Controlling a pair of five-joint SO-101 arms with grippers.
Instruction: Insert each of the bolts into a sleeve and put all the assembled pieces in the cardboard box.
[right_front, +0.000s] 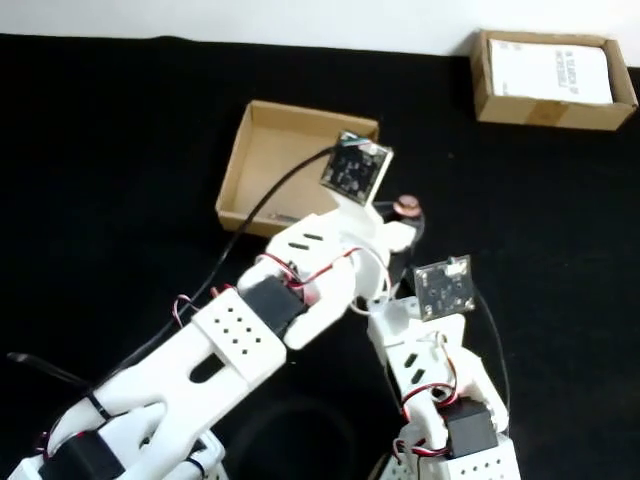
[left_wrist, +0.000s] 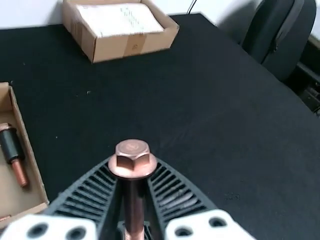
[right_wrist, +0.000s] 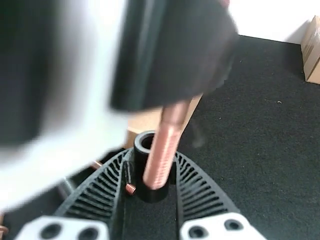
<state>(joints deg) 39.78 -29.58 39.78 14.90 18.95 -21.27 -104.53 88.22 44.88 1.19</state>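
My left gripper (left_wrist: 133, 167) is shut on a copper bolt (left_wrist: 132, 160), whose hex head (right_front: 406, 207) points up. In the right wrist view the bolt's threaded shank (right_wrist: 162, 150) hangs down against the outside of a black sleeve (right_wrist: 145, 150), its tip below the sleeve's open mouth. That sleeve stands upright with my right gripper (right_wrist: 150, 165) shut on it. The cardboard box (right_front: 272, 160) lies just behind and left of both grippers. One assembled sleeve and bolt (left_wrist: 13, 150) lies inside the cardboard box (left_wrist: 20, 195).
A second cardboard box (right_front: 552, 78) with white paper in it sits at the far right corner. An office chair (left_wrist: 285, 35) stands past the table's edge. A small copper tip (right_wrist: 130, 189) shows beside the held sleeve. Black tabletop (right_front: 120, 180) stretches left of the box.
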